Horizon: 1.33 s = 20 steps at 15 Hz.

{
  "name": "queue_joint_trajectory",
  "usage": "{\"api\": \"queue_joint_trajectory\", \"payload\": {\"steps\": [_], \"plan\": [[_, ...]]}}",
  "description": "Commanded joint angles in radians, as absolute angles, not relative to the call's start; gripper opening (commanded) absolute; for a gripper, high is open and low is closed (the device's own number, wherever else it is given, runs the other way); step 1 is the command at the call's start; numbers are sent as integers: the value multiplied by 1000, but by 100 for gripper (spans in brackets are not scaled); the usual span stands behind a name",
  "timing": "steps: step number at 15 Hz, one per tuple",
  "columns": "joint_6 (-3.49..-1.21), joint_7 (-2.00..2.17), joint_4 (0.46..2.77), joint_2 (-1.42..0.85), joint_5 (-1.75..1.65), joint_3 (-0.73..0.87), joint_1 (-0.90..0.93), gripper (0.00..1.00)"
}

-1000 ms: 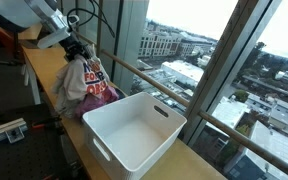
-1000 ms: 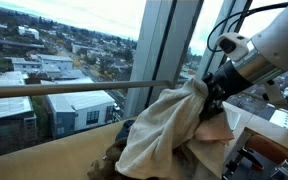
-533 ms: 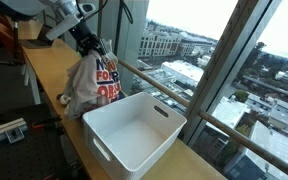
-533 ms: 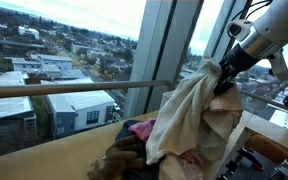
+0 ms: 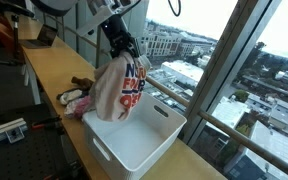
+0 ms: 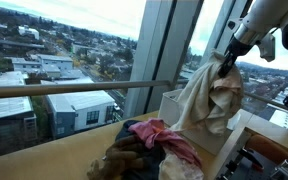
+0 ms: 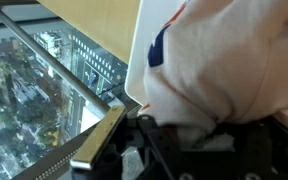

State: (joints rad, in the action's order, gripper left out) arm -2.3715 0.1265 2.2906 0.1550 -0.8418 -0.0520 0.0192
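The gripper point(image 5: 124, 47) is now higher and further along the counter than one second ago. It moves away from the pile of clothes point(image 5: 76, 97) and now stands above the white bin point(image 5: 134, 152). The shirt point(image 5: 120, 90) goes with it. Before, it lay against the pile; now it hangs free over the end of the bin nearest the pile. In an exterior view the pink garment point(image 6: 172, 140), covered before, is now in the open.

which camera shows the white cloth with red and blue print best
An exterior view: the whole white cloth with red and blue print hangs from the pincer over the white plastic bin, print facing the camera. In an exterior view only its plain side shows; the wrist view crops it close.
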Motion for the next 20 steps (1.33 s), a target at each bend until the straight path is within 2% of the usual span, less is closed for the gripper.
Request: {"api": "queue_joint_trajectory", "payload": {"steps": [1, 7, 10, 20], "plan": [[-2255, 118, 2121, 91, -840, -70, 24, 0], [-2101, 88, 1907, 74, -867, -75, 36, 0], [-2091, 84, 1872, 64, -872, -65, 30, 0], [-2255, 220, 2110, -58, -915, -34, 21, 0]]}}
